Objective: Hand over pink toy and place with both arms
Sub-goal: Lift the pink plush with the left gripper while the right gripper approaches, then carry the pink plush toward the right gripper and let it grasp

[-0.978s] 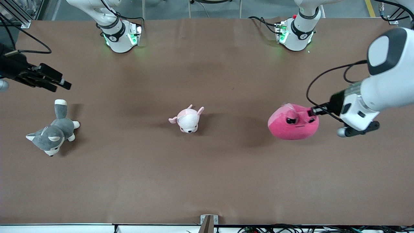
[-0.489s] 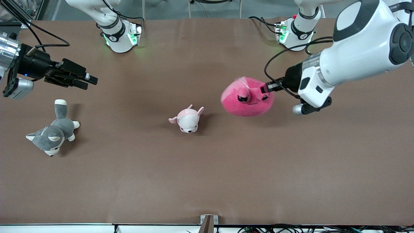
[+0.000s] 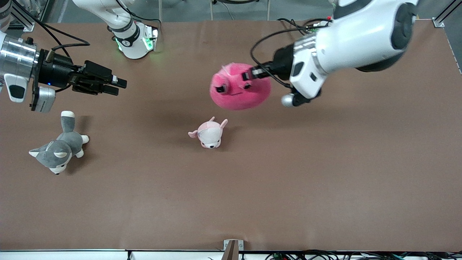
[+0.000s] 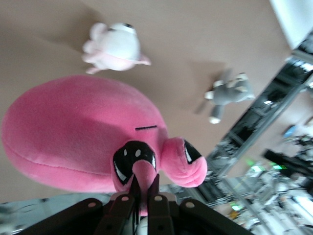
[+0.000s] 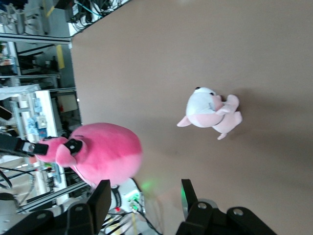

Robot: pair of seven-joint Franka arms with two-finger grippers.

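While the left hand (image 3: 248,76) pinches the pink toy (image 3: 238,92) aloft over mid-table (image 3: 325,173), the right hand (image 3: 119,86) hovers open near the right arm's end, bare table between them.

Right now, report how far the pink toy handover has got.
Done: the left gripper is shut on the pink toy and holds it in the air over the table, above the puppy plush.
In hand: the right gripper is open above the husky plush, facing the toy.
Left: the handover itself, then placing.
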